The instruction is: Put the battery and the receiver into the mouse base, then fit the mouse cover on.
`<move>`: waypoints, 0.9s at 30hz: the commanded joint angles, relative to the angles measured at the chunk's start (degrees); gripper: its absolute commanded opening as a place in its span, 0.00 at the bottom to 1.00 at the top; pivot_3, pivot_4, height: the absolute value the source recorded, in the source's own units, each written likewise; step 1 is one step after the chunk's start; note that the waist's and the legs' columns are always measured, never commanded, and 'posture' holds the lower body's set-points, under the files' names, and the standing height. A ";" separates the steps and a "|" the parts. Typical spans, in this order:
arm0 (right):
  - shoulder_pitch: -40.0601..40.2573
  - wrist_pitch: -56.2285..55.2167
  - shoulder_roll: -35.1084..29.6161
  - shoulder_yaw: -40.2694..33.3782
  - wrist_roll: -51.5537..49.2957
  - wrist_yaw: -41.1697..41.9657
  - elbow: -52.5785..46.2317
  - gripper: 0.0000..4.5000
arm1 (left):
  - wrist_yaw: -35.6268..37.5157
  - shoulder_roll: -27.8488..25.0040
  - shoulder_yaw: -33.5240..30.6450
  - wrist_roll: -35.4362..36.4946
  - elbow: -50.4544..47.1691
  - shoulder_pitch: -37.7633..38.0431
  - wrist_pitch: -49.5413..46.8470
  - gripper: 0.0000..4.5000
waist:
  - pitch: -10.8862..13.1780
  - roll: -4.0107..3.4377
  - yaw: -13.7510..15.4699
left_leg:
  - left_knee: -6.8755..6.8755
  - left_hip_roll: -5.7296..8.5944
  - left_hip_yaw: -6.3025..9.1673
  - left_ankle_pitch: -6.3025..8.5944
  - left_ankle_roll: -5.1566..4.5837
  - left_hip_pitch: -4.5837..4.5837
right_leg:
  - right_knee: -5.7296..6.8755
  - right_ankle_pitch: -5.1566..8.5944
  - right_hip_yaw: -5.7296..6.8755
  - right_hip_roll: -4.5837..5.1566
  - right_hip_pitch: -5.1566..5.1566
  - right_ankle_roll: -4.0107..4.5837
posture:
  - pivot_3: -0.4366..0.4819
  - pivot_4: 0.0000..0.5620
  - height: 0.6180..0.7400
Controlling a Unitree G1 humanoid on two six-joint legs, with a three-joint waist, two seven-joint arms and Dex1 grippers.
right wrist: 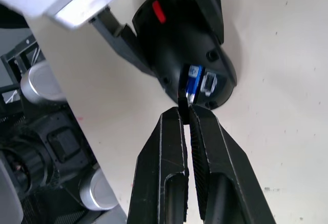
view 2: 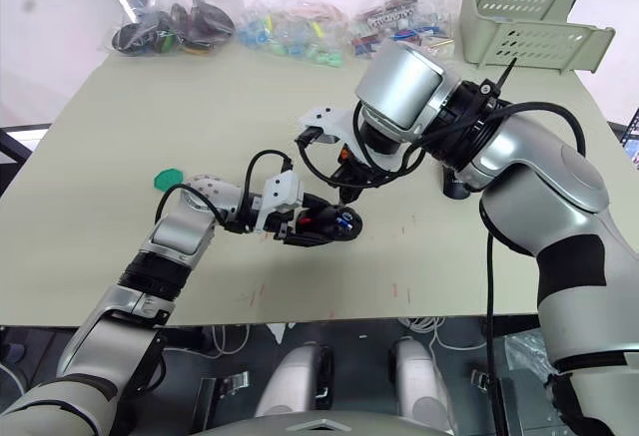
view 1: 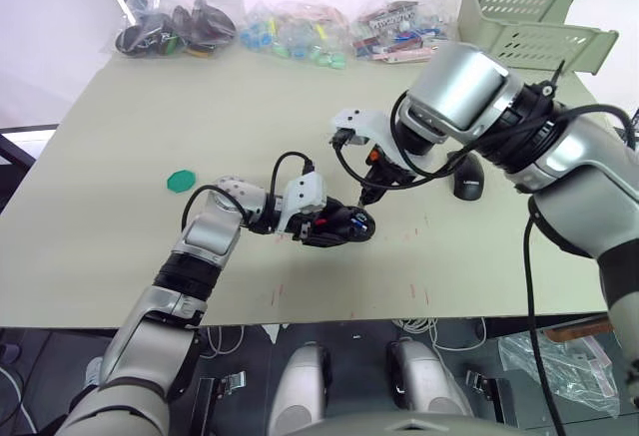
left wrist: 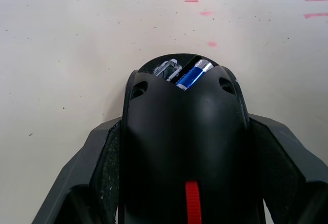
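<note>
Sitting in the open rear bay of the mouse base (right wrist: 177, 44) are two things side by side: the battery (left wrist: 193, 74), blue with a pale metal end, and the receiver (left wrist: 166, 69), a pale metallic stub. The base lies on the bench (view 1: 130, 127) near its middle, its long axis running about 9 to 3 o'clock in the head view, the open bay toward 3 o'clock and the red scroll wheel (left wrist: 191, 203) toward the left arm. The battery lies at a slant to that axis, its pale end pointing out of the bay. The left gripper (view 1: 318, 222) has its fingers (left wrist: 102, 162) closed around the sides of the base. The right gripper (right wrist: 185, 115) hangs at the bay's edge, its fingers (right wrist: 212, 147) pressed together, tips just beside the battery. The mouse cover (view 1: 467, 175) rests on the bench at about 2 o'clock from the base, well apart. A green disc (view 1: 181, 180) lies toward 9 o'clock. At 12 o'clock, clear bags (view 1: 300, 32) hold small parts, and a pale green basket (view 1: 529, 17) stands at the far corner, contents hidden.
</note>
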State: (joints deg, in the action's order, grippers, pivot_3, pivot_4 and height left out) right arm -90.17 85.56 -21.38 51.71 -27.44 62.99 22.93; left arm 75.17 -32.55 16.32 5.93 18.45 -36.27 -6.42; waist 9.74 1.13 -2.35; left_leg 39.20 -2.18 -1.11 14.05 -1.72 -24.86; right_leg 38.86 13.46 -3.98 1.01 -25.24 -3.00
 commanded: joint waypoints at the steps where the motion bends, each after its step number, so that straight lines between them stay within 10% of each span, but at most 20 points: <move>1: 0.12 -1.33 0.75 -1.58 1.43 -0.27 1.28 0.00 | -0.07 -0.18 -0.71 0.21 -1.67 -0.36 0.78 0.65 | 0.00 0.00 0.00 | 0.00 0.00 0.00 0.00 0.00 0.00 | 0.00 0.00 0.00 0.00 0.00 0.00 | 0.48 0.27 1.00; 27: 4.74 -3.81 4.86 -1.56 7.30 -0.44 6.94 0.00 | -1.16 0.40 -0.63 0.02 -1.89 0.14 1.27 0.65 | 0.00 0.00 -0.01 | 0.00 0.01 0.01 0.00 0.00 0.00 | -0.01 0.00 0.00 0.00 0.01 0.00 | 0.48 0.27 1.00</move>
State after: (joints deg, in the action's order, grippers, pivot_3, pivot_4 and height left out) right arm -85.15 82.19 -16.85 51.72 -20.53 62.33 30.32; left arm 74.42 -32.29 16.32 5.76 18.45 -36.13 -5.79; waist 9.74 1.13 -2.36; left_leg 39.19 -2.17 -1.10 14.05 -1.72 -24.86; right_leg 38.86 13.46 -3.98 1.01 -25.23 -3.00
